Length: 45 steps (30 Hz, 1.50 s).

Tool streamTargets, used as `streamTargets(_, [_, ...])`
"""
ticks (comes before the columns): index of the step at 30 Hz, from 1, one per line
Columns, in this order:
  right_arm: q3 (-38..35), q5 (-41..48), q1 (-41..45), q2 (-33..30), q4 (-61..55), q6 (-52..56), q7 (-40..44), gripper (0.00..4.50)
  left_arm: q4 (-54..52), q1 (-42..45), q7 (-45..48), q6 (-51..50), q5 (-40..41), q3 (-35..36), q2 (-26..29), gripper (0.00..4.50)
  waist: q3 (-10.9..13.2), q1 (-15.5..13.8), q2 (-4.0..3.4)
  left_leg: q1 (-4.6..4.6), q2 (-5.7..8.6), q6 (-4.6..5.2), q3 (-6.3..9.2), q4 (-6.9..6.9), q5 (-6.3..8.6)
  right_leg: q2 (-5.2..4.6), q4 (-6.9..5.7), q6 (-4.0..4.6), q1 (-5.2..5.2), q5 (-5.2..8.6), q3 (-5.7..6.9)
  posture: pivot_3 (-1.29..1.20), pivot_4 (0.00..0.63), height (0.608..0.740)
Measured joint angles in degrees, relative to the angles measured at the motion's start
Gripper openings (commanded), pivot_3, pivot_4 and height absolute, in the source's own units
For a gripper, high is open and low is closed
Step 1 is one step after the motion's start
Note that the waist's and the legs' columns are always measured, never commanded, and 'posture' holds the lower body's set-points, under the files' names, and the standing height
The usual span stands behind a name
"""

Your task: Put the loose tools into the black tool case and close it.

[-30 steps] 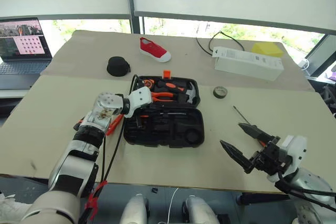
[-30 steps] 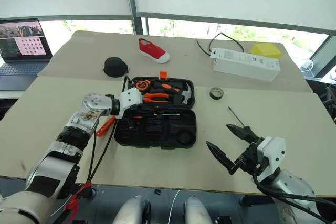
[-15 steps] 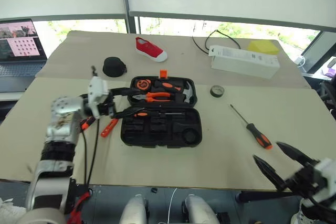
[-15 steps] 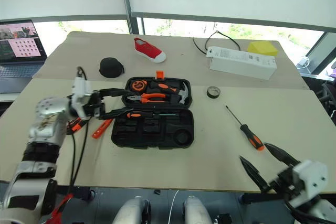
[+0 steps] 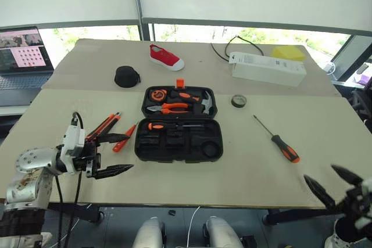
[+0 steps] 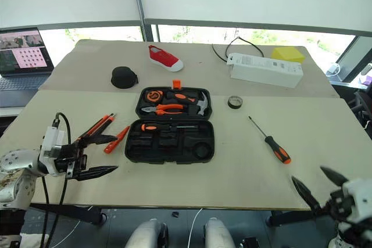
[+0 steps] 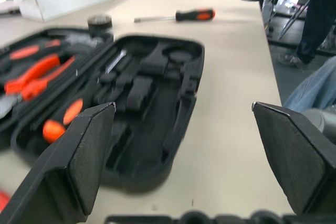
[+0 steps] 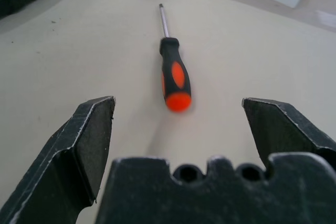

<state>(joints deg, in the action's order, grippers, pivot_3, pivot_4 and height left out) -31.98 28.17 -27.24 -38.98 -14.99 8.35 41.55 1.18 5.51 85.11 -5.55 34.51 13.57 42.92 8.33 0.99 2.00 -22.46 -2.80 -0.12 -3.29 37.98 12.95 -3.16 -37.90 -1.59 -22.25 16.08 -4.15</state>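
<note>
The black tool case (image 5: pixel 179 141) lies open mid-table; pliers, a hammer and a tape measure sit in its far half, and one orange-black screwdriver (image 5: pixel 168 126) in its near half. Left of it lie the utility knife (image 5: pixel 103 126) and the thin orange tester screwdriver (image 5: pixel 124 138). My left gripper (image 5: pixel 119 154) hangs open and empty near the table's front left, pointing at the case (image 7: pixel 131 87). A second screwdriver (image 5: pixel 277 139) lies to the right, the tape ring (image 5: pixel 238 101) beyond it. My right gripper (image 5: pixel 319 172) is open and empty at the front right, facing that screwdriver (image 8: pixel 173 72).
At the back are a red shoe (image 5: pixel 167 57), a round black pouch (image 5: pixel 127 76), a white box (image 5: pixel 267 69), a yellow object (image 5: pixel 290 52) and a cable. A laptop (image 5: pixel 23 56) sits far left. A person's legs (image 7: pixel 320 19) stand beyond the table's right side.
My left gripper opened and drew back to the left from the case, where a screwdriver now lies. My right gripper swung right toward the table's front corner, uncovering the second screwdriver.
</note>
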Motion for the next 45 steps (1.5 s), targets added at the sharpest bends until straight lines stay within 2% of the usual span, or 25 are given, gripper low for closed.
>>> streamTargets(2, [3.5, -0.8, 7.3, -6.2, 1.5, 7.8, -0.7, 4.50, -3.1, 0.0, -1.8, -1.9, 1.4, -0.7, -1.0, 4.49, 0.0, 0.0, -0.02, -0.05, 0.04, 0.03, -0.03, 0.00, 0.01, -0.02, 0.03, -0.03, -0.04, -0.04, -0.02, 0.00, 0.150, 0.740])
streamTargets(5, [8.6, -1.9, 14.5, -11.4, 3.8, 15.8, -0.4, 4.50, -6.3, -0.1, -4.2, -2.8, 1.6, -1.3, -2.6, 4.49, 0.0, -0.3, 0.03, -0.18, 0.08, 0.04, -0.08, -0.02, 0.01, 0.12, 0.09, -0.06, -0.04, 0.01, 0.11, 0.00, 0.150, 0.740])
streamTargets(7, [14.3, -4.5, 20.3, -12.7, 8.1, 19.3, -0.4, 4.50, -8.0, -1.5, -5.7, -3.4, 1.6, -1.7, -3.2, 4.49, 0.0, -0.3, 0.05, -0.34, 0.09, 0.06, -0.06, -0.03, 0.03, 0.21, 0.21, -0.04, -0.09, 0.01, 0.18, 0.00, 0.150, 0.740])
streamTargets(10, [19.1, -7.8, 25.1, -12.7, 14.5, 20.2, -0.3, 4.50, -9.6, -2.6, -6.7, -3.6, 1.6, -2.2, -3.6, 4.49, 0.0, -0.5, 0.01, -0.60, 0.18, 0.12, -0.05, -0.03, 0.06, 0.10, 0.23, -0.11, -0.32, 0.04, 0.18, 0.00, 0.150, 0.740])
streamTargets(11, [19.5, -8.1, 26.2, -12.7, 15.3, 20.5, -0.2, 4.00, -9.6, -2.8, -6.9, -3.6, 1.6, -2.2, -3.6, 4.50, 0.0, -0.4, 0.01, -0.58, 0.19, 0.14, -0.07, -0.03, 0.08, 0.11, 0.26, -0.13, -0.29, 0.03, 0.17, 0.00, 0.150, 0.740])
streamTargets(15, [20.9, -9.4, 31.0, -12.7, 20.4, 20.9, 1.7, 2.86, -10.2, -3.1, -7.5, -3.6, 1.6, -2.2, -3.7, 4.50, 0.0, -0.2, 0.06, -0.59, 0.21, 0.15, -0.07, -0.03, 0.08, 0.03, 0.36, -0.24, -0.25, -0.04, 0.15, 0.00, 0.150, 0.740])
streamTargets(16, [21.0, -9.4, 31.3, -12.7, 20.9, 20.9, 2.1, 2.37, -10.4, -3.1, -7.7, -3.6, 1.7, -2.2, -3.7, 4.50, 0.0, -0.2, 0.06, -0.59, 0.21, 0.15, -0.07, -0.03, 0.08, 0.03, 0.36, -0.24, -0.25, -0.04, 0.15, 0.00, 0.150, 0.740])
streamTargets(20, [20.9, -9.4, 31.2, -13.2, 21.4, 20.9, 4.5, 1.04, -10.4, -3.6, -8.3, -3.5, 1.7, -1.8, -3.7, 4.50, 0.0, -0.3, 0.06, -0.61, 0.20, 0.15, -0.06, -0.03, 0.08, 0.03, 0.36, -0.24, -0.25, -0.03, 0.17, 0.00, 0.150, 0.740])
streamTargets(26, [18.9, -7.2, 30.4, -14.6, 18.2, 17.0, 12.6, 1.02, -12.0, -4.0, -10.5, -3.4, 3.4, -0.7, -4.7, 4.50, 0.1, 0.0, 0.01, -0.58, 0.16, 0.15, -0.05, -0.03, 0.08, 0.05, 0.35, -0.25, -0.26, -0.03, 0.14, 0.00, 0.150, 0.740])
streamTargets(29, [19.4, -2.3, 35.1, -15.1, 10.1, 17.3, 18.6, 1.02, -13.1, -6.3, -11.2, -3.5, 4.6, 1.4, -4.6, 4.50, 0.1, 1.3, -0.07, -0.58, 0.03, 0.15, 0.15, -0.04, 0.09, 0.17, 0.30, -0.22, -0.32, -0.04, 0.08, 0.00, 0.150, 0.740])
streamTargets(31, [21.9, 0.1, 41.6, -15.3, 4.5, 19.0, 21.0, 1.02, -13.3, -7.9, -11.9, -3.6, 5.4, 3.2, -4.3, 4.50, 0.1, 1.7, -0.08, -0.55, -0.02, 0.15, 0.29, -0.05, 0.09, 0.27, 0.30, -0.21, -0.31, -0.04, 0.10, 0.00, 0.150, 0.740])
streamTargets(34, [31.8, -3.4, 52.1, -13.5, 1.5, 21.0, 21.4, 1.02, -13.4, -10.1, -12.7, -3.4, 5.4, 5.2, -4.2, 4.50, 0.2, 1.6, 0.07, -0.46, -0.06, 0.14, 0.31, -0.06, 0.09, 0.31, 0.30, -0.12, -0.30, -0.05, 0.15, 0.00, 0.150, 0.740])
streamTargets(38, [48.7, -12.6, 65.0, -4.1, 5.8, 22.6, 20.9, 1.02, -11.8, -13.8, -15.0, -1.9, 4.5, 8.2, -4.9, 4.50, 0.2, 1.3, 0.13, -0.88, 0.01, 0.14, 0.22, -0.05, 0.08, 0.11, 0.07, -0.05, -0.89, -0.09, 0.13, 0.00, 0.150, 0.740])
streamTargets(40, [54.4, -16.3, 69.6, 0.1, 8.8, 23.6, 20.4, 1.02, -11.0, -15.1, -16.3, -0.6, 3.5, 9.5, -5.3, 4.50, 0.2, 1.0, 0.16, -1.04, 0.12, 0.14, 0.25, -0.04, 0.07, 0.00, -0.09, -0.06, -1.05, -0.11, 0.17, 0.00, 0.150, 0.740])
streamTargets(45, [60.6, -23.8, 74.4, 2.4, 14.1, 24.8, 19.2, 1.02, -10.4, -17.8, -17.8, 0.8, 2.5, 11.2, -5.6, 4.50, 0.2, -0.3, 0.19, -1.40, 0.25, 0.15, 0.26, -0.04, 0.08, -0.23, -0.07, -0.09, -1.41, -0.11, 0.30, 0.00, 0.150, 0.740])
